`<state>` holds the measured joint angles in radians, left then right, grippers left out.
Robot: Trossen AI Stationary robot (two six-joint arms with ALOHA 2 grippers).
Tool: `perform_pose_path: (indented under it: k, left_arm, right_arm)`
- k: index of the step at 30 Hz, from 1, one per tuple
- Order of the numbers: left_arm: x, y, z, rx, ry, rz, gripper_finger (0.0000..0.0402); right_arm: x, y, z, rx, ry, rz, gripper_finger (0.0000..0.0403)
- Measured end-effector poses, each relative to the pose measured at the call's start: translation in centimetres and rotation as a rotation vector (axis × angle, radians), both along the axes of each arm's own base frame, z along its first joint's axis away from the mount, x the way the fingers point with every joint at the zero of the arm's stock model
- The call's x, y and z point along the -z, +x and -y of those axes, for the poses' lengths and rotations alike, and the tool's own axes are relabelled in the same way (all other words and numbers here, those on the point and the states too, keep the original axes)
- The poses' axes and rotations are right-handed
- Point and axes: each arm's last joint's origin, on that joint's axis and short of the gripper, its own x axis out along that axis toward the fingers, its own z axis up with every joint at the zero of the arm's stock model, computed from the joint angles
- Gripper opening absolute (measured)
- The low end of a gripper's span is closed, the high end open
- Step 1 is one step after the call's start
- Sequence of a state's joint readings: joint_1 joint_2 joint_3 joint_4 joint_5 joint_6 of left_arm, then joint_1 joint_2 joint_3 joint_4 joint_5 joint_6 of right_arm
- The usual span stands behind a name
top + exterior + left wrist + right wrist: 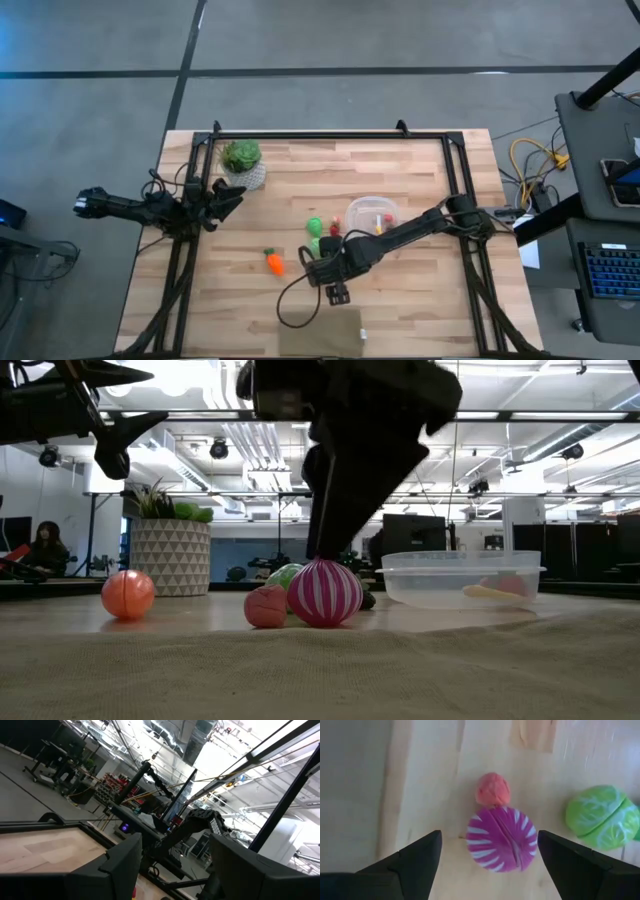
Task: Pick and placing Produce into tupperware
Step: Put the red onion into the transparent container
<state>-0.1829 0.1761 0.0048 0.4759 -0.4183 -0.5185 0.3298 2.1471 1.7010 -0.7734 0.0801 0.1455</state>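
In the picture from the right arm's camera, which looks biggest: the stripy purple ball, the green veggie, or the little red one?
From largest to smallest, as they look there:
1. stripy purple ball
2. green veggie, partly cut off by the picture's edge, so it may really be about as big as the purple one
3. little red piece, clearly the smallest

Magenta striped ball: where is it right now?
On the table, below centre in the high view, under the right gripper, whose open fingers straddle the magenta ball. A small red piece touches it; a green ball sits nearby.
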Motion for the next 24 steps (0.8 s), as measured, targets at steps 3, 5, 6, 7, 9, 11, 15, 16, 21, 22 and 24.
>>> perform_pose_path:
  k: [3,5,6,7,9,11,15,16,21,22,24]
  left_arm:
    - [0.0,0.0,0.0,0.0,0.0,0.0,0.0219]
    - [0.0,0.0,0.0,0.0,0.0,0.0,0.0219]
    - [0.0,0.0,0.0,0.0,0.0,0.0,0.0219]
    - [0.0,0.0,0.0,0.0,0.0,0.0,0.0219]
    - [0.0,0.0,0.0,0.0,0.0,0.001,0.0219]
    - [0.0,0.0,0.0,0.0,0.0,0.001,0.0219]
    - [0.0,0.0,0.0,0.0,0.0,0.001,0.0219]
    - [0.0,0.0,0.0,0.0,0.0,0.001,0.0219]
    - [0.0,0.0,0.0,0.0,-0.001,0.001,0.0219]
    - [0.0,0.0,0.0,0.0,-0.001,0.001,0.0219]
    - [0.0,0.0,0.0,0.0,-0.001,0.001,0.0219]
  right_arm:
    - [0.5,-0.3,0.1,0.009,-0.009,-0.017,0.0321]
    - [0.6,-0.3,0.2,0.018,-0.023,-0.015,0.0318]
    - [0.6,-0.2,0.2,0.015,-0.027,-0.01,0.0317]
    - [0.6,-0.2,0.2,0.014,-0.026,-0.004,0.0315]
    - [0.7,0.0,0.2,0.013,-0.022,0.011,0.0314]
    - [0.9,0.0,0.2,0.015,-0.016,0.021,0.0313]
    - [1.4,-0.1,0.1,0.02,0.02,0.015,0.0313]
    - [1.5,-0.2,0.2,0.019,0.015,0.011,0.0311]
    - [1.9,-0.1,0.3,0.023,0.018,0.027,0.0302]
    - [2.0,-0.2,0.3,0.023,0.017,0.027,0.0301]
    - [2.4,-0.2,0.3,0.023,0.014,0.019,0.0298]
